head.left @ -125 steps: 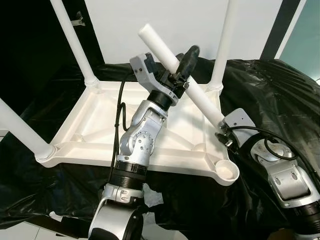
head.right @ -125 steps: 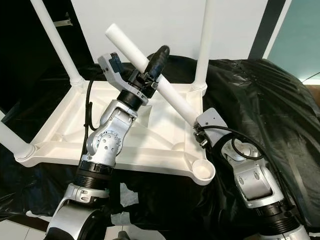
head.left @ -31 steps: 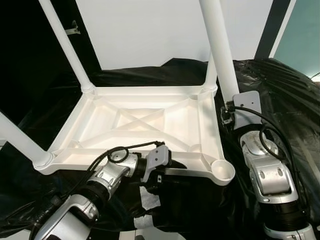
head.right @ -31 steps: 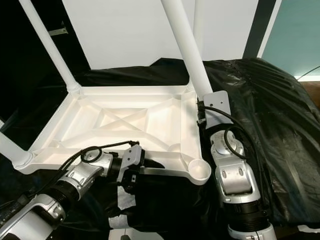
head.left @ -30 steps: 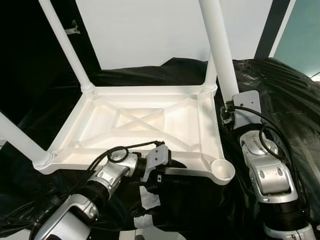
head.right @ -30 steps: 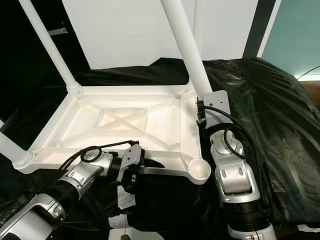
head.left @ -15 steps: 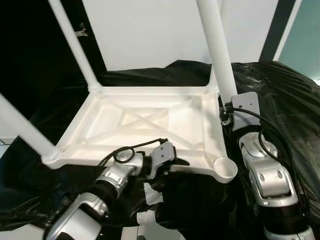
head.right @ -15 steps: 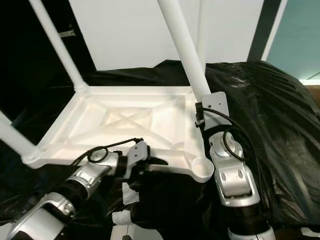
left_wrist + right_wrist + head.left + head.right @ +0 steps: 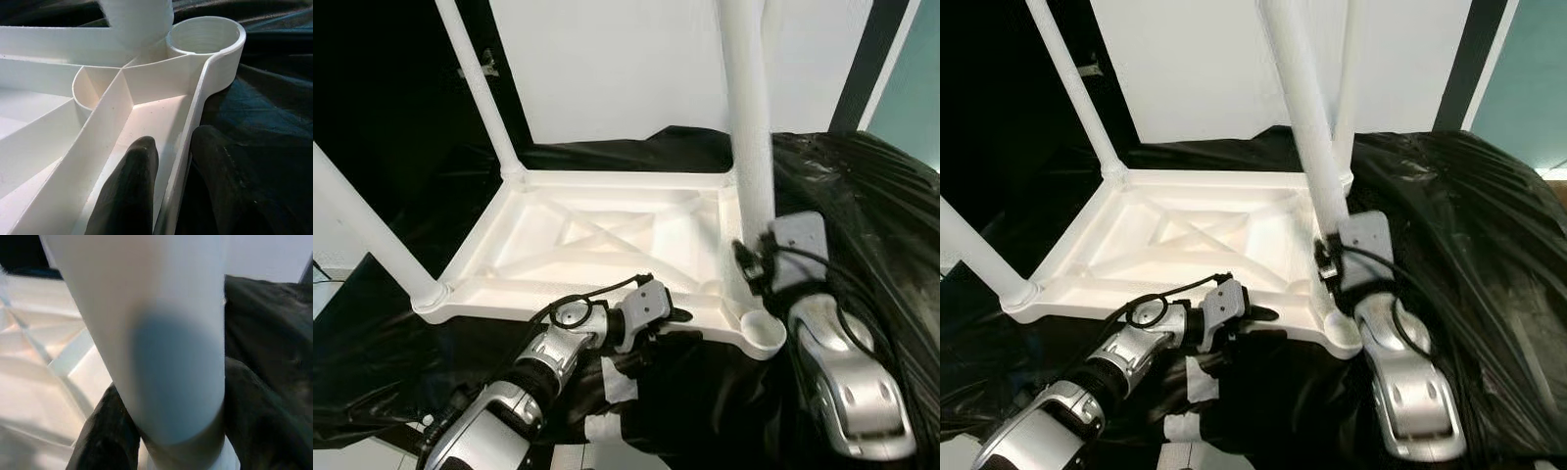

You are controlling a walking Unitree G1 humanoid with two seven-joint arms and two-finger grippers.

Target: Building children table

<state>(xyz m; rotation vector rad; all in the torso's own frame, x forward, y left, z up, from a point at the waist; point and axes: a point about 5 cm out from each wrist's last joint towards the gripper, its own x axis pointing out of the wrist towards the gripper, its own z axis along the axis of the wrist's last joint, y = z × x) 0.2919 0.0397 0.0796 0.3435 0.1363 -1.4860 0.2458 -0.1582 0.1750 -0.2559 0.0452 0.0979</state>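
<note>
The white table top point(image 9: 607, 235) lies upside down on black sheeting. Three white legs stand in its corner sockets: back left point(image 9: 480, 88), front left point(image 9: 372, 230) and back right point(image 9: 1347, 88). The front right socket point(image 9: 762, 331) is an open ring, also seen in the left wrist view point(image 9: 205, 34). My right gripper point(image 9: 756, 257) is shut on the loose white leg point(image 9: 749, 127), which is held almost upright with its lower end just behind that socket; black fingers point(image 9: 102, 431) hug the leg point(image 9: 161, 342). My left gripper point(image 9: 674, 315) is shut on the top's front rim point(image 9: 183, 161), one finger point(image 9: 132, 186) on each side.
Crumpled black plastic sheeting point(image 9: 862, 196) covers the surface around the table top and rises at the right. A white wall panel point(image 9: 626, 69) stands behind. White tape scraps point(image 9: 617, 370) hang below the front edge. The fitted legs stick up around the work area.
The camera has shifted. The loose leg in my right gripper stands more upright, with its lower end closer to the front right socket. My left gripper has moved down to the front rim.
</note>
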